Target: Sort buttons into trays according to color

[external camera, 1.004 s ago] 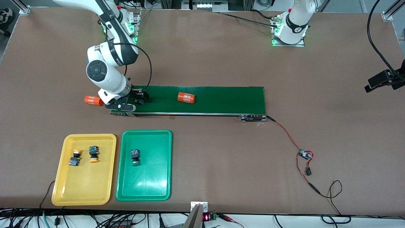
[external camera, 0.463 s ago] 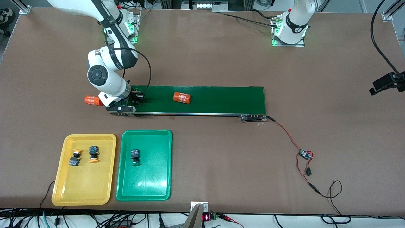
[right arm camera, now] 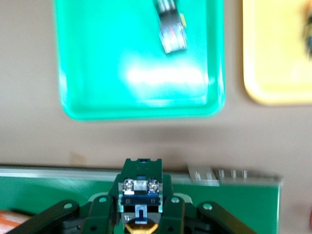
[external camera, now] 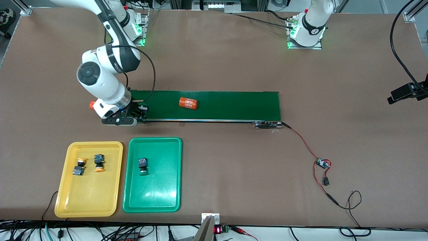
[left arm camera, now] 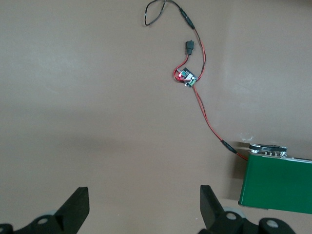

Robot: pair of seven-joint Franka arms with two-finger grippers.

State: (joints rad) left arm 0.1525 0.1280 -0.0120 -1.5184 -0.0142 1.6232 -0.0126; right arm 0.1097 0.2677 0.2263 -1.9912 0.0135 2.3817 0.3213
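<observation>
My right gripper [external camera: 138,113] is shut on a button [right arm camera: 140,190] with a black-and-blue body; its cap is mostly hidden between the fingers. It hangs over the conveyor belt's [external camera: 227,105] near edge at the right arm's end. The green tray [external camera: 152,201] [right arm camera: 141,97] holds one green-capped button [external camera: 143,165] [right arm camera: 171,29]. Two yellow-capped buttons [external camera: 79,166] [external camera: 98,163] lie in the yellow tray [external camera: 87,197] [right arm camera: 273,73] beside it. My left gripper [external camera: 401,92] [left arm camera: 144,204] waits open above bare table off the belt's other end.
An orange cylinder [external camera: 188,103] with white print lies on the belt. A second one [external camera: 92,105] lies on the table off the belt's end, mostly hidden by the right arm. Red-black wires with a small circuit board [external camera: 322,163] [left arm camera: 187,78] trail from the belt's motor end.
My right gripper shut on the button on the belt and carried it toward the front camera and the right arm's end. The orange cylinder on the belt slid toward that end.
</observation>
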